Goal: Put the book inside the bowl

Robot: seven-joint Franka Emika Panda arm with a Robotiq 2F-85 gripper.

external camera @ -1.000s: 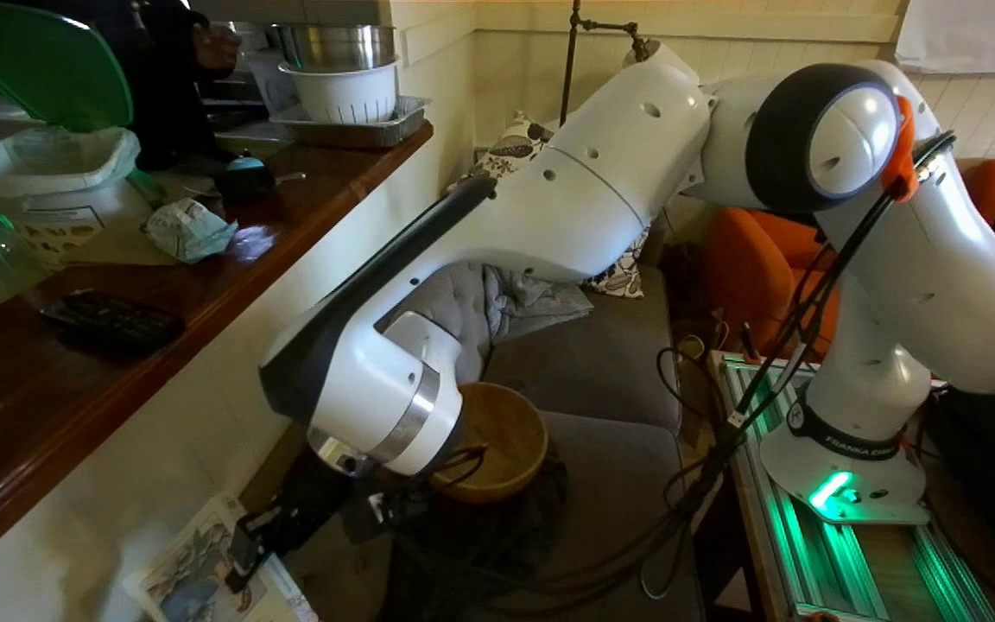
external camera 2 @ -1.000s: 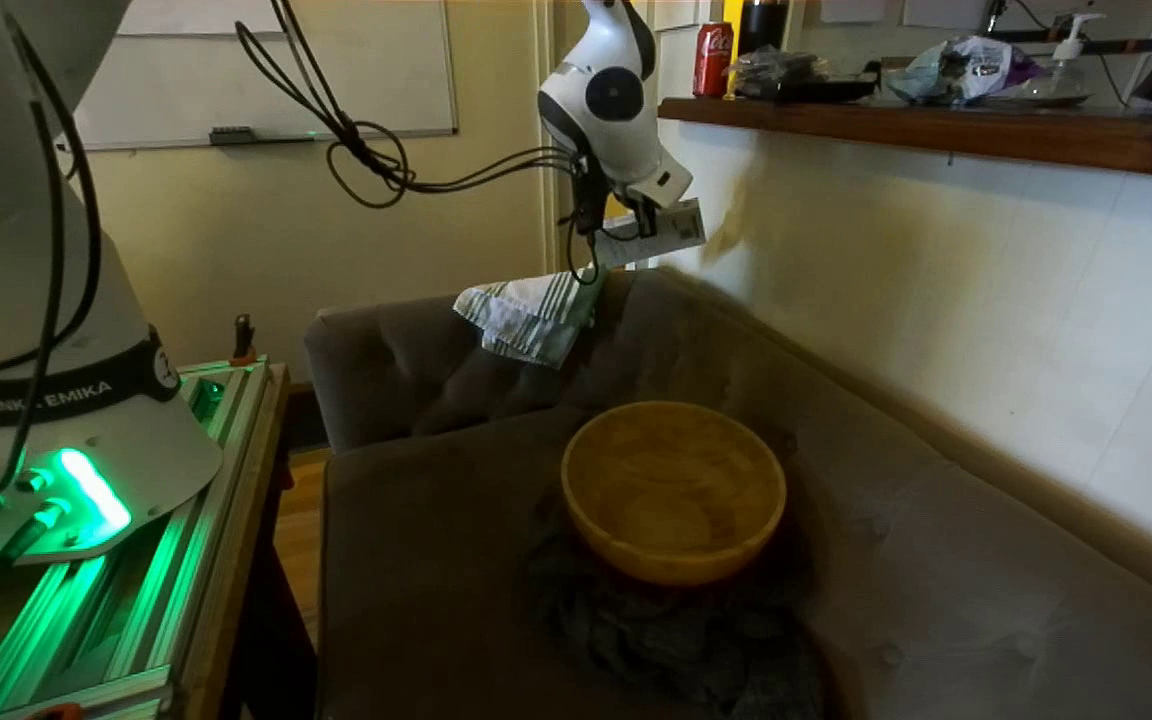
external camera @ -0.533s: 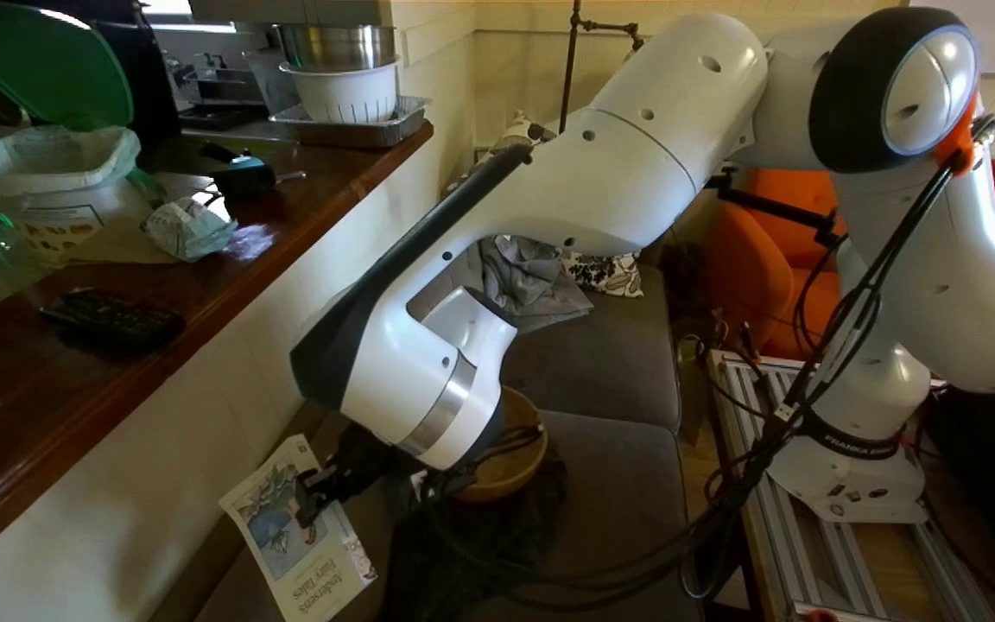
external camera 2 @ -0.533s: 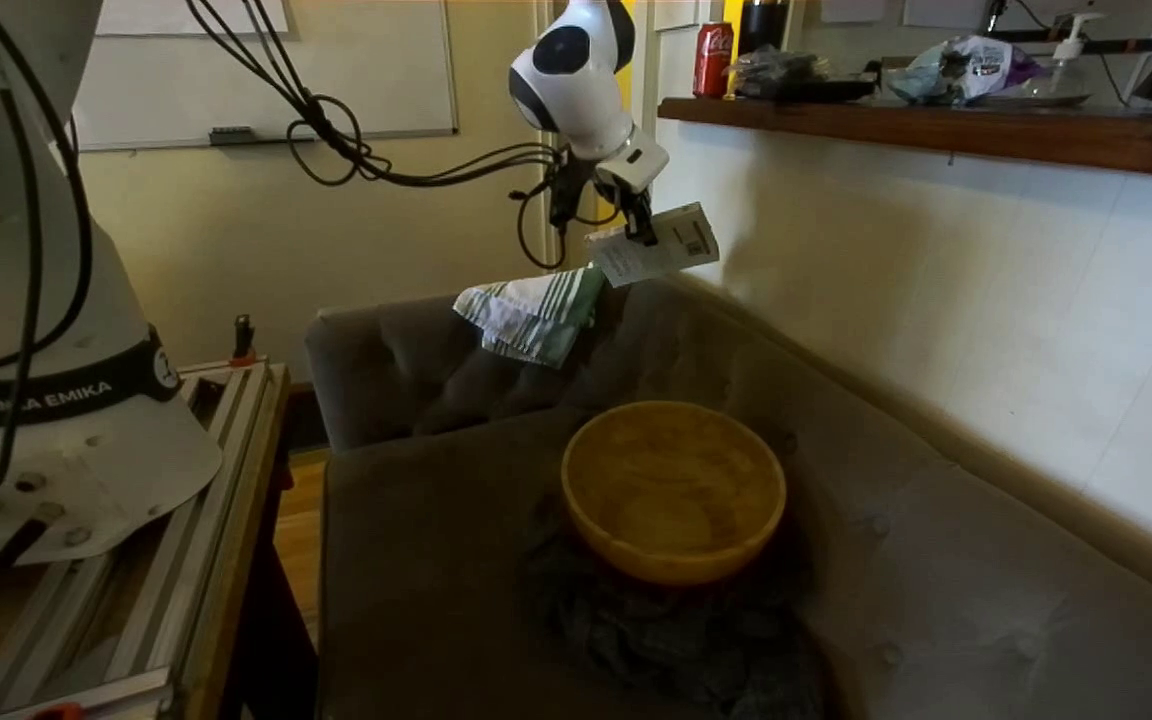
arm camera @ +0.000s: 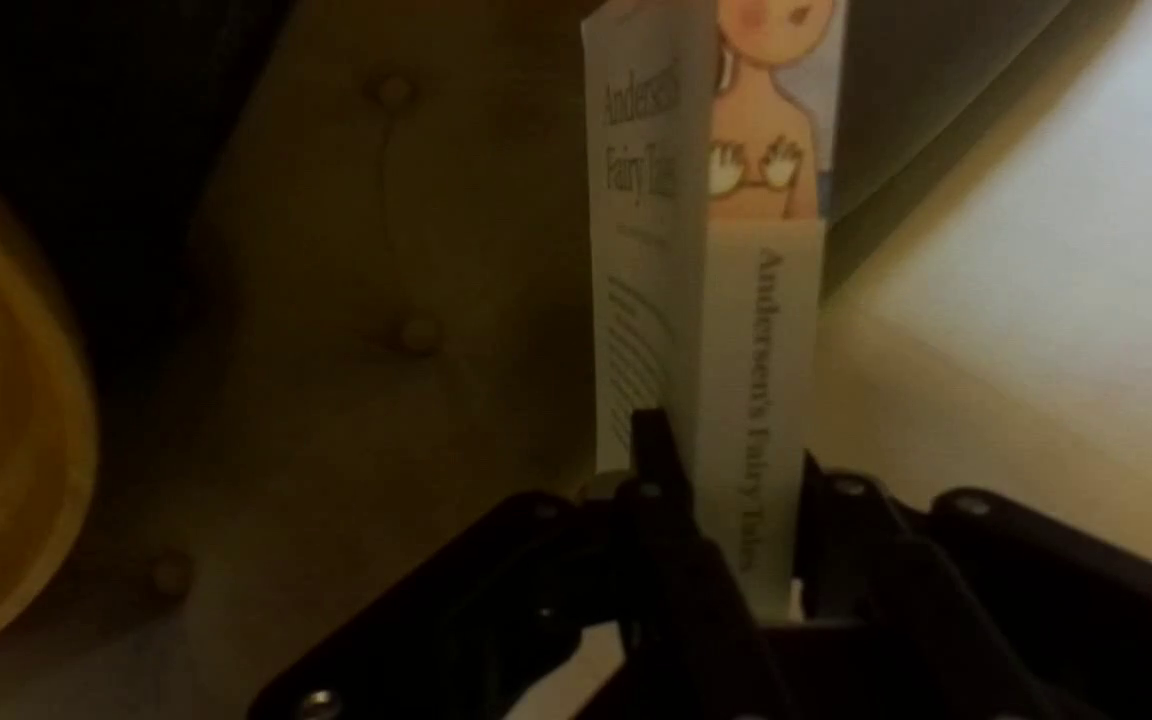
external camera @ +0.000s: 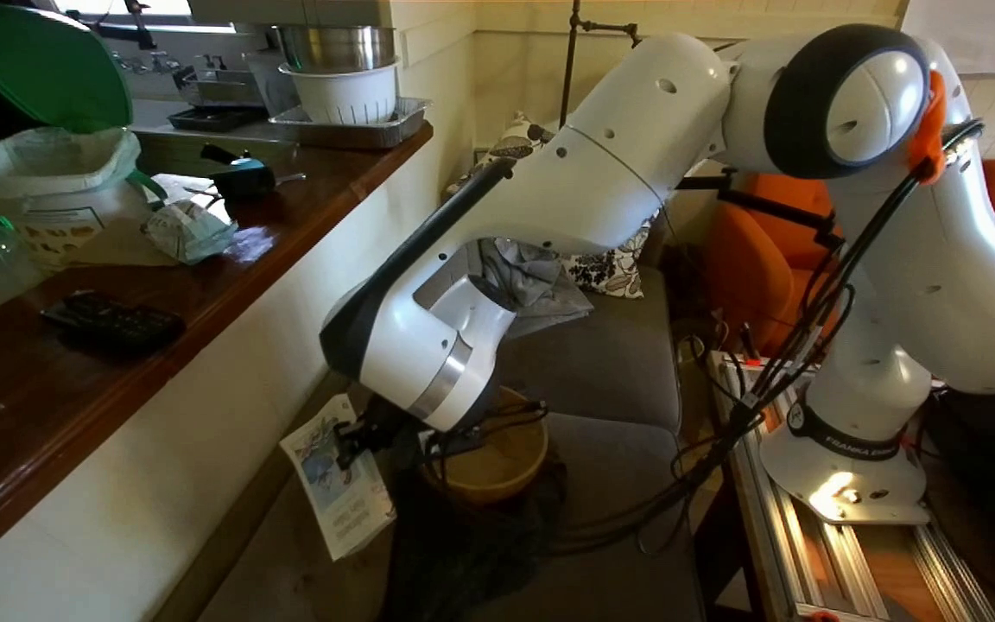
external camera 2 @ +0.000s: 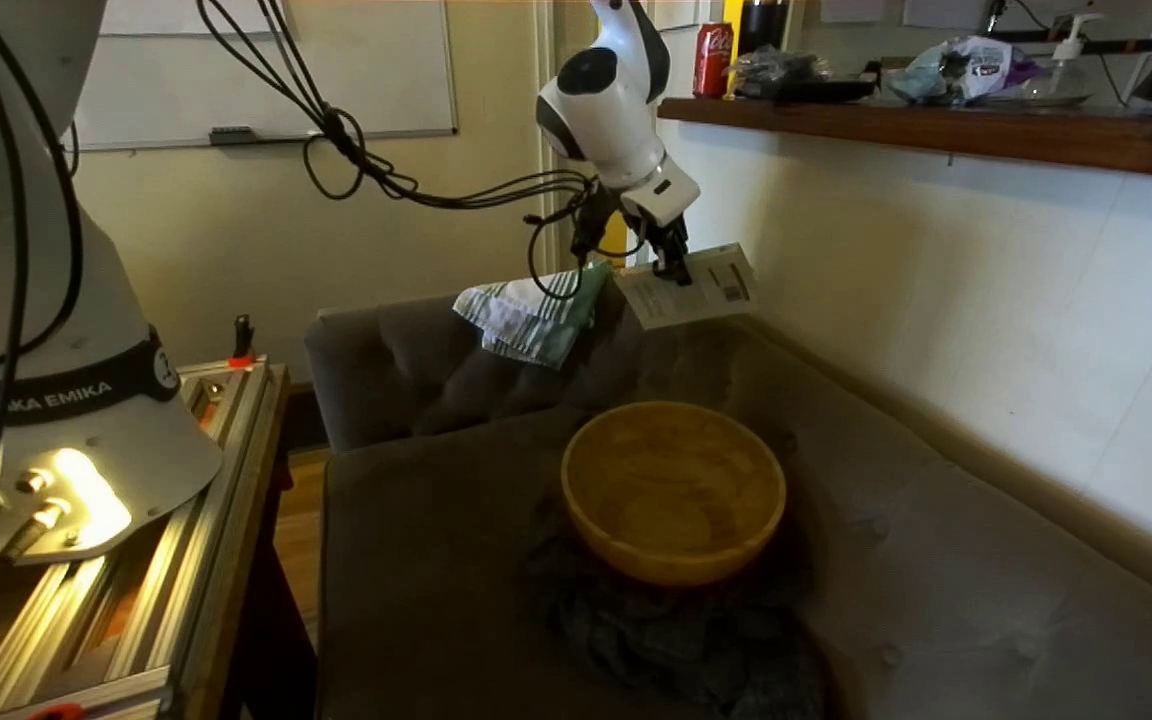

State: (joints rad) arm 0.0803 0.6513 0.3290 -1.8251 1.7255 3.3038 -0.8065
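One book [arm camera: 736, 300] stands pinched across its thickness by the tool [arm camera: 731, 455] in the wrist view, beside and apart from the bowl [arm camera: 6, 430], not over it. I judge the grasp done and the carry in hand; the next move calls for bringing the book sideways until it is over the bowl, lowering it inside, and only then letting go.

In an exterior view, the arm [external camera: 567, 199] holds the book slanted beside the bowl. Against half a second earlier, the book has come nearer to the bowl, and the base light [external camera: 833, 490], dark then, glows.

In an exterior view, with a striped towel [external camera 2: 526, 320] beyond the bowl, the book hangs tilted, seemingly higher than the bowl and on its far side. It shows lower and closer to the bowl than half a second ago; the bowl has not shifted.
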